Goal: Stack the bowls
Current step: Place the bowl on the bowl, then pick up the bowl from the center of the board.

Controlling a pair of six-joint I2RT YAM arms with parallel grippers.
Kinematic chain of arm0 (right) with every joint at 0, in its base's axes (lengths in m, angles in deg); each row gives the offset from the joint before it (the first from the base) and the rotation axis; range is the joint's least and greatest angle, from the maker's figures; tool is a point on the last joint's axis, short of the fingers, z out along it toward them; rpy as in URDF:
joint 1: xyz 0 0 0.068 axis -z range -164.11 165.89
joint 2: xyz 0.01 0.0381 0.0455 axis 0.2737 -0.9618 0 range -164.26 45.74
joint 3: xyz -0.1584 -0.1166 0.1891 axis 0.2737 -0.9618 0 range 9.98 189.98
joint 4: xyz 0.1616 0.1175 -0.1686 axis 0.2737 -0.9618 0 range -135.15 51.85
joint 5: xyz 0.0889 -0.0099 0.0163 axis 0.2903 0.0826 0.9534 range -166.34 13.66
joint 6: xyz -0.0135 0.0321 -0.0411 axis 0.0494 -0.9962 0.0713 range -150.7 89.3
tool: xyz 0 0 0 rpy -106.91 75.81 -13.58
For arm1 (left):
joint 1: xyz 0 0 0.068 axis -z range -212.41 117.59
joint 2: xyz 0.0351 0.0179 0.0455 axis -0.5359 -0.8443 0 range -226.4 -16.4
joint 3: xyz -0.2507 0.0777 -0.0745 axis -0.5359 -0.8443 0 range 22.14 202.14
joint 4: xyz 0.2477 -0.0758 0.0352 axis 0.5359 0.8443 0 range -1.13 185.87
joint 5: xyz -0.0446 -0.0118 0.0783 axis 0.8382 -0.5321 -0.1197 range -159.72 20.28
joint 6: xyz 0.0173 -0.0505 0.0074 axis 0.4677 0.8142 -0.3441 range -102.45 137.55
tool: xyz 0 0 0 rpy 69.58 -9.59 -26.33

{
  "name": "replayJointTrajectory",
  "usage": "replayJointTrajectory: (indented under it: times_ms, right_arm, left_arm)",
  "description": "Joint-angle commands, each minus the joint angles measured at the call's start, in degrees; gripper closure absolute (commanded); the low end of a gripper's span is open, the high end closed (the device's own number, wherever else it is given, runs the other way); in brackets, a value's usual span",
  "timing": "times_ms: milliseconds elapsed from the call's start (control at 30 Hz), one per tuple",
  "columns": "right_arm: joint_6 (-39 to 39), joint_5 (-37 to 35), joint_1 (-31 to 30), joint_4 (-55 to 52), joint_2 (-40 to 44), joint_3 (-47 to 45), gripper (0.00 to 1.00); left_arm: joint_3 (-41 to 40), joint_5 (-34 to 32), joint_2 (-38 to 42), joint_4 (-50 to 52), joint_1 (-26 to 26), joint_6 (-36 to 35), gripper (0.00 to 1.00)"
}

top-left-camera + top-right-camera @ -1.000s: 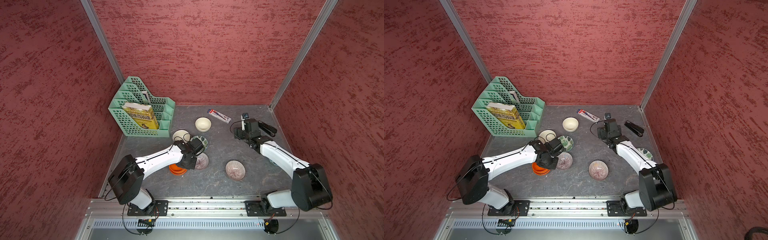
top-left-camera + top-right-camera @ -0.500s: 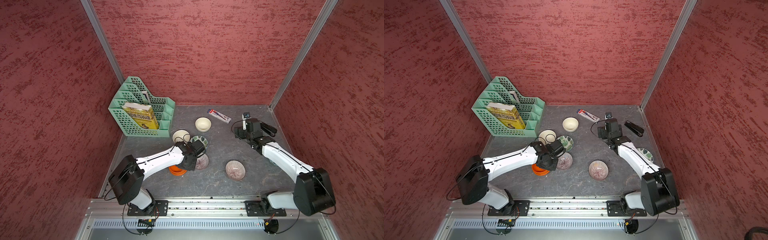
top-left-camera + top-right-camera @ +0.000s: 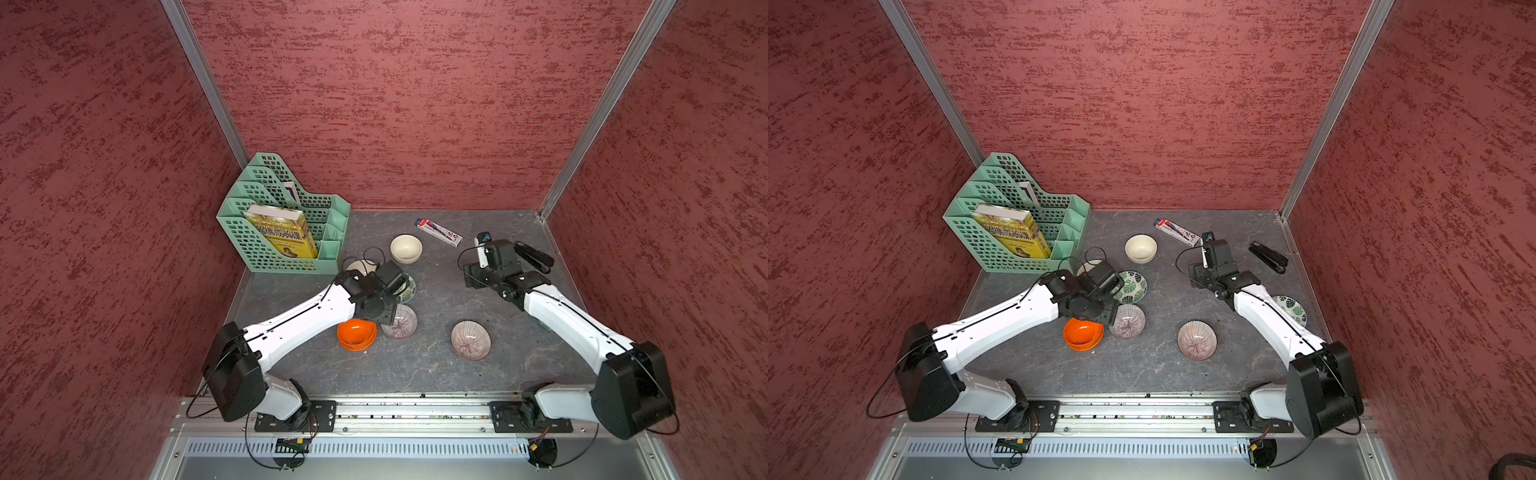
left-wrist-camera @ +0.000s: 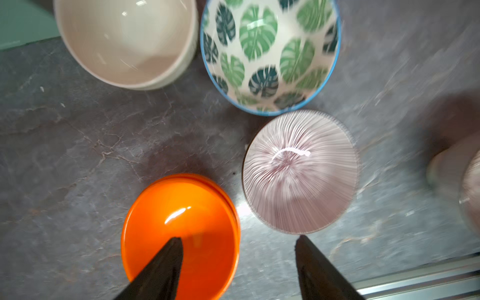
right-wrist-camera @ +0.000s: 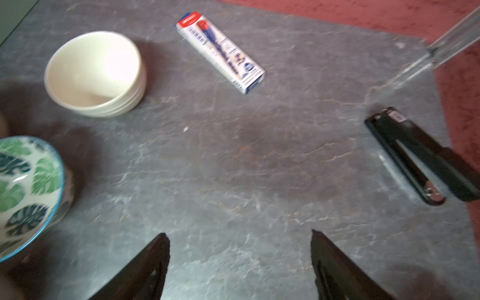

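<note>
— Left gripper (image 4: 239, 239), jaws apart, hovers over the stacked orange bowls (image 4: 179, 207), beside a purple striped bowl (image 4: 298, 174).
— And the right gripper (image 5: 239, 233)?
— Spread too, above the grey table (image 5: 233, 155) near the cream bowl (image 5: 93, 72).

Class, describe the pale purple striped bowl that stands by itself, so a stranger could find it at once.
Find the right arm's white forearm slanting over the grey table. The bowl sits on open tabletop between that forearm and the orange stack. Its twin has the same stripes but sits beside the orange stack under the left arm; this one stands alone.
</note>
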Motion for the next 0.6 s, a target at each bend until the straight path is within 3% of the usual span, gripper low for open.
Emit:
replayJointTrajectory:
  times_ms: [0,133,333,433,567]
  right_arm:
    - [-3.9,3.5,-5.6,-10.7,3.8,1.3,0.14]
    - [-10.5,2.4,-13.4,-18.8,7.9,0.4,0.16]
    - [-23.2,-3.6,-25.7,-31.9,10.7,1.1,0.18]
    - [-28.4,-4.2,-29.9,-34.2,10.6,0.3,0.21]
    - [-34.2,-4.3,-32.8,-31.4,9.5,-4.7,0.28]
  left_arm:
    - [3.1,-0.6,1.1,-1.9,-4.1,-4.3,0.01]
    - [5.9,-3.4,0.4,-3.8,-9.3,-8.0,0.0]
    - [4.8,-14.5,1.7,-14.7,-13.8,-12.9,0.0]
    - [3.7,-11.2,2.2,-17.8,-18.0,-11.3,0.0]
    - [5.2,-3.9,1.3,-14.6,-23.0,-9.1,0.01]
